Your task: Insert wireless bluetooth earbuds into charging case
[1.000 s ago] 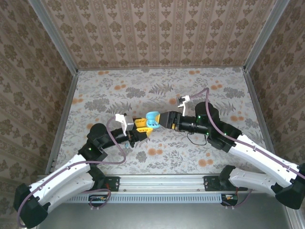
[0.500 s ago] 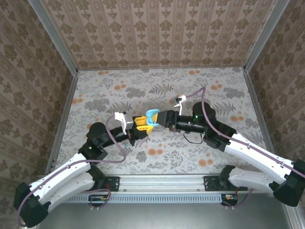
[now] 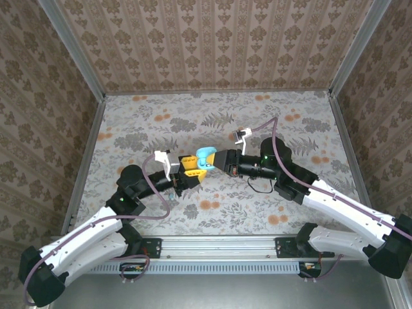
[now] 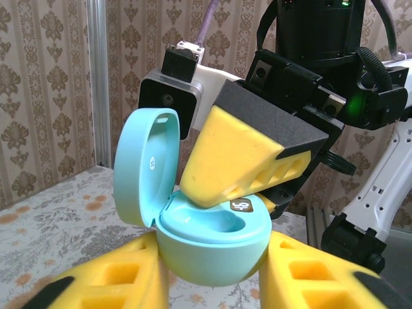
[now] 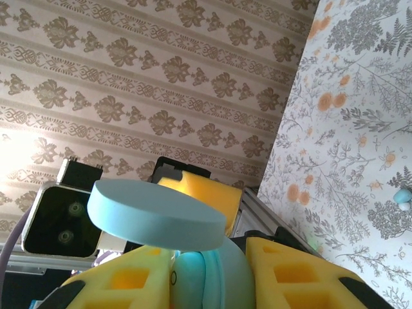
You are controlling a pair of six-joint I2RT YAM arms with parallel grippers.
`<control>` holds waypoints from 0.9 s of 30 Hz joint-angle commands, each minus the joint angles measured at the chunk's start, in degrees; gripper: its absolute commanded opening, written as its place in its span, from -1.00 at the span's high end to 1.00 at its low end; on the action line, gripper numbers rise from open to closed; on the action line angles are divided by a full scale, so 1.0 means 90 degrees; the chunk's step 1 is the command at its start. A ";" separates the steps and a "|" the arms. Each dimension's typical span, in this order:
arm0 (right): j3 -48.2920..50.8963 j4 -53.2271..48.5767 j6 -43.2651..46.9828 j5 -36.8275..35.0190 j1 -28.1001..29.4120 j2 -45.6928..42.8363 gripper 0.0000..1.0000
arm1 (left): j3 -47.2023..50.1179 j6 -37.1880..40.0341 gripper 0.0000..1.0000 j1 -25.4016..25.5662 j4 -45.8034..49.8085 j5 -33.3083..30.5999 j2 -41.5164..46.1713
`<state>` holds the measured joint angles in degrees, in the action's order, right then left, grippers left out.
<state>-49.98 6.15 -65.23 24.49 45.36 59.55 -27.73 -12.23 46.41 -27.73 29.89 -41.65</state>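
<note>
Two tools are meeting at the open charging case: left tool clamping it steady for loading, right tool flanking it narrowly, grip unclear; one teal earbud is lying on the bench.

Floral table enclosed by damask-patterned walls.

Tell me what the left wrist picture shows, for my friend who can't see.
A pale teal, round plastic charging case with its lid flipped open sits gripped between the left arm's yellow fingers. The right arm's yellow fingers meet its open rim from above.
</note>
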 commanded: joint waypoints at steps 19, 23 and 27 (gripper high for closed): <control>0.0060 0.0322 -0.0104 0.0223 -0.0001 0.0015 0.52 | -0.0395 0.0018 -0.22 -0.0016 0.0077 0.0330 -0.0127; 0.0047 0.0276 -0.0088 0.0255 -0.0003 0.0041 0.52 | -0.0400 0.0002 -0.21 -0.0015 0.0009 0.0346 -0.0158; 0.0049 0.0264 -0.0078 0.0291 -0.0009 0.0068 0.52 | -0.0415 0.0011 -0.23 -0.0018 0.0000 0.0338 -0.0158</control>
<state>-49.71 6.72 -66.02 25.58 45.36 60.07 -29.36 -12.43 46.41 -26.22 31.77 -43.13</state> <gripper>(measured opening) 0.271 0.613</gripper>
